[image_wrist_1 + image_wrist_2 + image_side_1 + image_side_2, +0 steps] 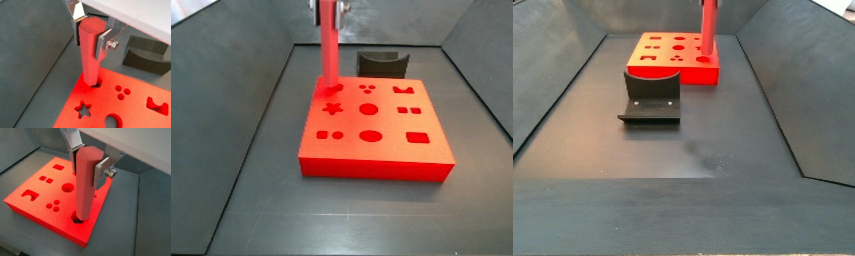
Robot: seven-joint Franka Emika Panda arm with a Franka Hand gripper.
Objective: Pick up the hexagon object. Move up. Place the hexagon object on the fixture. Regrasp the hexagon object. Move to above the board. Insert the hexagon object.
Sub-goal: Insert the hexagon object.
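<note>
The hexagon object (89, 50) is a long red-pink rod, held upright. My gripper (91, 31) is shut on its upper end in both wrist views (88, 162). The rod's lower end is just above a dark hole at a corner of the board (40, 190), as the rod (83, 188) shows. In a side view the rod (329, 40) stands at the board's (372, 140) far left corner with the gripper (330, 8) at the frame top. The fixture (652, 92) stands apart from the board (667, 55) and is empty. The rod also shows in that side view (707, 30).
The board has other dark holes: a star (83, 108), a round one (68, 187), squares (417, 137). The fixture also shows beyond the board (382, 64) and in a wrist view (148, 54). Grey bin walls (767, 80) surround the dark floor.
</note>
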